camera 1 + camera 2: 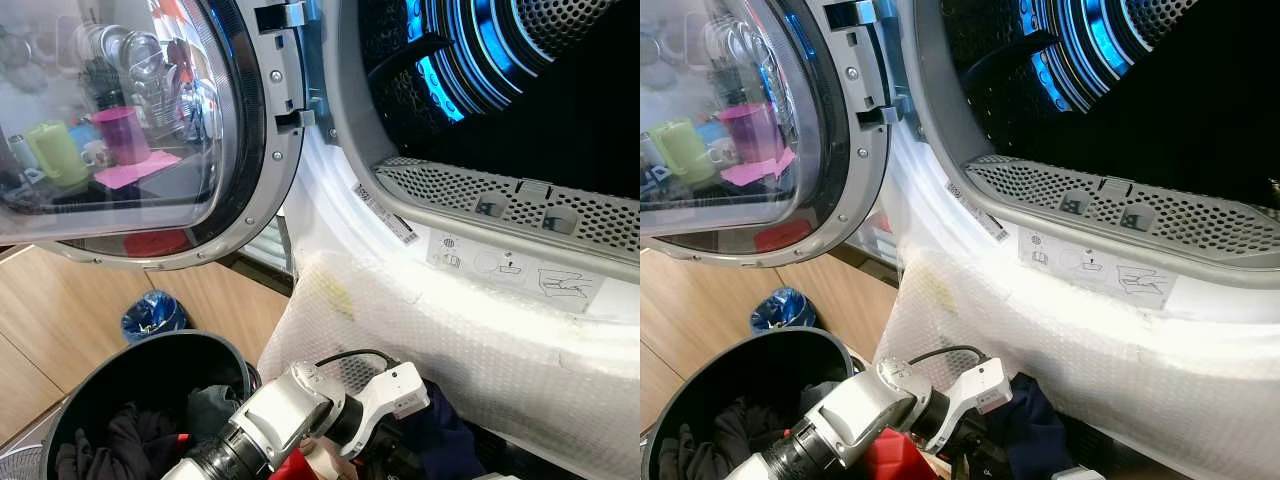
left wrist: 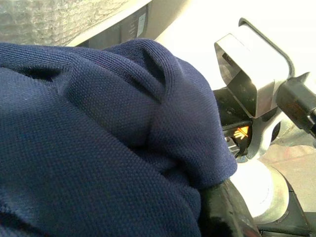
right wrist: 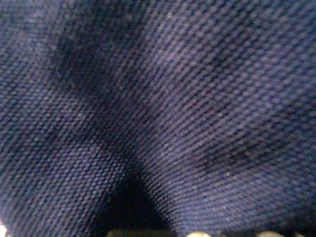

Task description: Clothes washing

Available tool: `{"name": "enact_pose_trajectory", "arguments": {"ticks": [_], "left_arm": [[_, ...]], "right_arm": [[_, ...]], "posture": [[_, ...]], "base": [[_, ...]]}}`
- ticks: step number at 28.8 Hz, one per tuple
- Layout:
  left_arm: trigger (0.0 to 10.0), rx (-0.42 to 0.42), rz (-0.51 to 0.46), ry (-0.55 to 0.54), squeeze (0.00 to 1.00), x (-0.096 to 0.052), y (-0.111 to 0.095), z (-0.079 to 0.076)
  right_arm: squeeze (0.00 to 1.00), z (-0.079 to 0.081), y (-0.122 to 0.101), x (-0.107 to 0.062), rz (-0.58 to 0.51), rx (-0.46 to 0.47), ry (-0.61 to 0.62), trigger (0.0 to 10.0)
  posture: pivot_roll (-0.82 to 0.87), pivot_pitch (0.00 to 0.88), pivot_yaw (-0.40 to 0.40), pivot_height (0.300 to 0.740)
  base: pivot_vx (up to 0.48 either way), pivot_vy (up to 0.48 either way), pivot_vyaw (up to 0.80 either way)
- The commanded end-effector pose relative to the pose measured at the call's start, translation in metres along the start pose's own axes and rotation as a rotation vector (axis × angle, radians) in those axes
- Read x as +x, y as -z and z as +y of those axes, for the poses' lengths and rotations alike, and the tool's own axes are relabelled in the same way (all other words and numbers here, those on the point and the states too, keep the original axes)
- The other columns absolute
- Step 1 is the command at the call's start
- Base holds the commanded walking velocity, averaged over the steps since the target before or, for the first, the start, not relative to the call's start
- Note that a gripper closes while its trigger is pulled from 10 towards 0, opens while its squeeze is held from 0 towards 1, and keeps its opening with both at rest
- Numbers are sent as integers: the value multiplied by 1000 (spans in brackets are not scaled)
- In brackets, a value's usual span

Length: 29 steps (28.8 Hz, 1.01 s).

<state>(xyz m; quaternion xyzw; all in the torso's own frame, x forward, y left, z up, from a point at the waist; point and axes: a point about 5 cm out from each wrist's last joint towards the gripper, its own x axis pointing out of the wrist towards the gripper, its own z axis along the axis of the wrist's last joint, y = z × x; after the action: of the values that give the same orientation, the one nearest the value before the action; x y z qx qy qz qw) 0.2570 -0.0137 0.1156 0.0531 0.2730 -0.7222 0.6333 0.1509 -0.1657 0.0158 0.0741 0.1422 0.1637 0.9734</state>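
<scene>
Gaping drum mouth (image 1: 520, 90) above navy garment (image 1: 1035, 425)

The cloth (image 2: 108, 133) before my left wrist is navy blue in a fine pebbled knit. My arm (image 1: 270, 420) is silver with black joints. At one to two o'clock the drum (image 1: 480, 50) is dark, streaked with blue light; its rim (image 1: 500, 200) is grey and dotted with holes. At seven o'clock sits a black basket (image 1: 150, 365) of dark clothes, with a blue bag (image 1: 152, 315) beyond it on tan wood.

Wooden floor (image 1: 40, 330) with a black laundry basket (image 1: 150, 365) and a blue bag (image 1: 152, 315) behind it.
</scene>
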Motion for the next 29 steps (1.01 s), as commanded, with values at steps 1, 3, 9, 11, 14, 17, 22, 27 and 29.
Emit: {"name": "enact_pose_trajectory", "arguments": {"ticks": [1,3,9,11,14,17,22,27,29], "left_arm": [[0,17,-3,11,0,-3,-4,-1],[0,21,-4,12,0,-3,-4,-1],[0,32,-9,15,0,-5,-5,-1],[0,32,-10,15,0,-6,-5,-1],[0,31,-7,15,0,-6,-4,-1],[0,53,-7,27,0,-6,-4,-2],[0,68,-7,21,0,-6,-4,-1],[0,94,-13,34,0,-6,-5,-2],[0,105,-16,49,0,-6,-4,-4]], "right_arm": [[0,0,0,0,-17,13,7,0],[0,-1,1,0,-18,15,19,0],[0,-4,1,0,-42,24,53,0],[0,-5,1,0,-44,28,60,0],[0,-5,2,-2,-51,39,66,0],[0,-7,0,-2,-77,57,87,0],[0,-10,-4,-3,-117,79,104,0],[0,-9,-3,-2,-120,82,99,0],[0,-8,-3,-1,-125,88,96,0]], "posture": [[-39,0,138,740],[-40,0,138,740],[-38,0,142,740],[-39,0,143,740],[-40,0,145,740],[-53,0,146,740],[-54,0,148,740],[-54,0,149,740],[-56,0,151,740]], "base": [[0,0,0],[0,0,0],[0,0,0],[0,0,0],[0,0,0],[0,0,0],[0,0,0],[0,0,0],[0,0,0]]}}
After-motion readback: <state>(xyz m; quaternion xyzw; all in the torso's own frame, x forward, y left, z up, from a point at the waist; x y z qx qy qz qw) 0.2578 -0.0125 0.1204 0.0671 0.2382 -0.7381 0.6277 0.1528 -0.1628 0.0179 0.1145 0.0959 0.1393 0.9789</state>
